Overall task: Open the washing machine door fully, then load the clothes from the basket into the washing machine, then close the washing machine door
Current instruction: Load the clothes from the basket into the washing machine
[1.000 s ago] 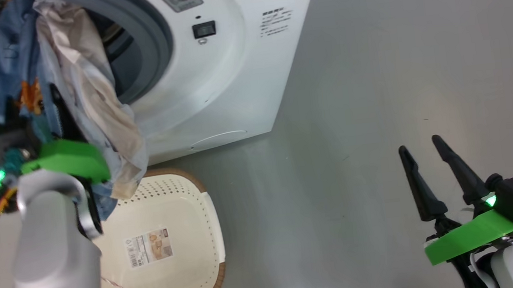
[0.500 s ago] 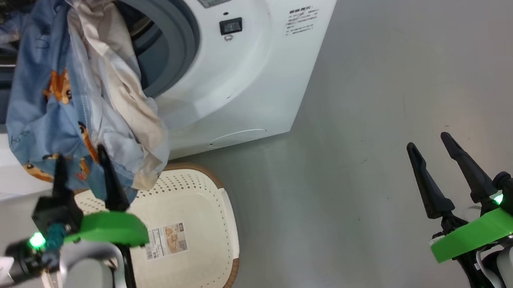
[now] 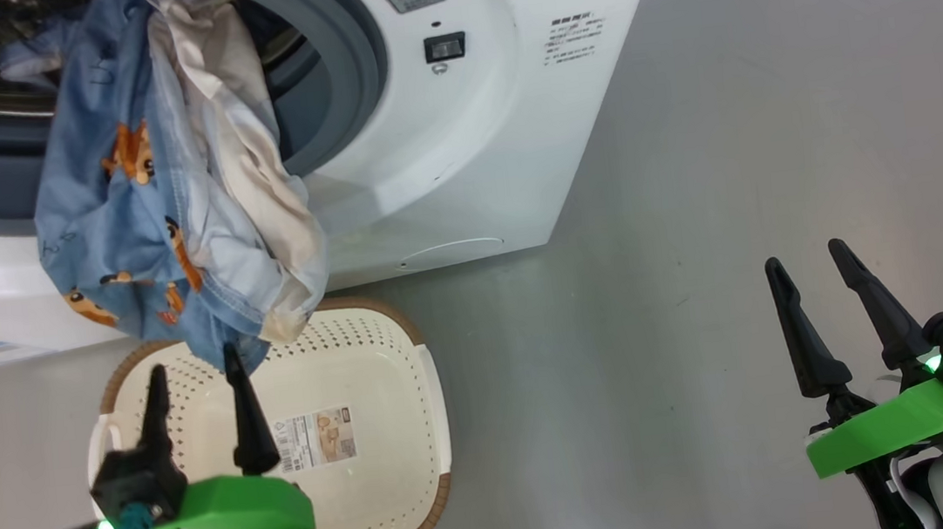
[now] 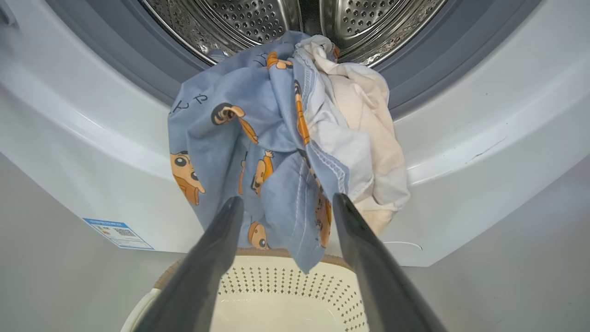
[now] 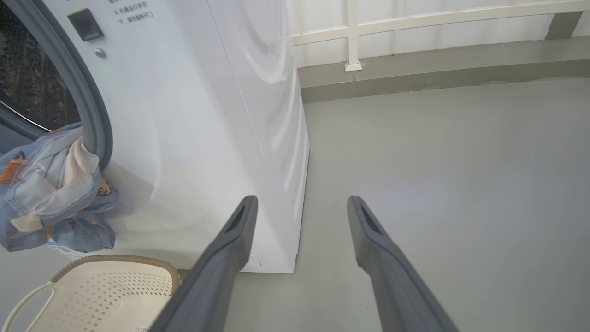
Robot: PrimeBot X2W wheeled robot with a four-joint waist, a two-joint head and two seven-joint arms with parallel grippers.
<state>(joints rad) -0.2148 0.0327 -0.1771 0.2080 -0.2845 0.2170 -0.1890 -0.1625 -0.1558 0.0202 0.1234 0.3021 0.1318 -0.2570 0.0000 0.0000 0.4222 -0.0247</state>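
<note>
Head view. Shows the mouth of the washing machine (image 3: 492,122) uncovered at 11 o'clock, so opening judged done. Loading only partly done: the clothes (image 3: 159,210) draped over the grey seal (image 3: 364,74), top end inside, lower end dangling down the white front to just above the basket (image 3: 372,485) at 7 o'clock. Nothing in the basket but its label. Left gripper (image 3: 192,361) at 8 o'clock over the basket, jaws wide, gripping nothing. Right gripper (image 3: 805,254) at 4 o'clock, spread wide, empty, well apart from the machine.

Left wrist view. Looks between parted fingers at the clothes hanging from the steel drum (image 4: 258,18) at 12 o'clock; hem near the fingertips, ungripped.

Right wrist view. Catches the clothes at 9 o'clock spilling from the opening, basket at 7 o'clock beneath. Left to do, by judgement: push the hanging part in, then shut the washing machine door.
</note>
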